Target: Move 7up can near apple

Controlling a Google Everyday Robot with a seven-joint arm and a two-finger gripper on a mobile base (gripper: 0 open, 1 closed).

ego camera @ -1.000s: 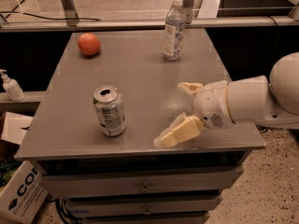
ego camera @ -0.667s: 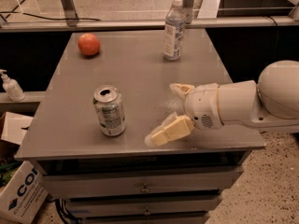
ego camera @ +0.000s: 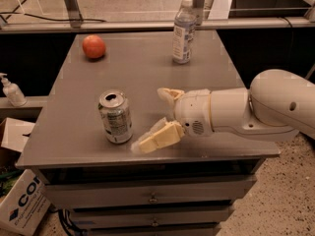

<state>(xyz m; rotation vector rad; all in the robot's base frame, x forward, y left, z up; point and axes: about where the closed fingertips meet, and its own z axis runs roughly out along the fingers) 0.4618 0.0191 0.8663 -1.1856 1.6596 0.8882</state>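
The 7up can [ego camera: 115, 117] stands upright near the front left of the grey table [ego camera: 147, 68], silvery-green with a white label panel and an opened top. The apple [ego camera: 93, 46], round and orange-red, sits at the far left of the table, well apart from the can. My gripper [ego camera: 153, 117] comes in from the right, just right of the can and level with it. Its cream fingers are spread open, one fingertip [ego camera: 147, 144] near the can's base, the other [ego camera: 165, 92] farther back. Nothing is between them.
A clear plastic water bottle [ego camera: 183, 31] with a white cap stands at the far right of the table. Drawers sit below the table's front edge. A cardboard box [ego camera: 22, 203] and a pump bottle [ego camera: 11, 90] are off the table's left side.
My gripper has moved left across the table toward the can, fingers still spread. The can, apple and bottle have not moved.
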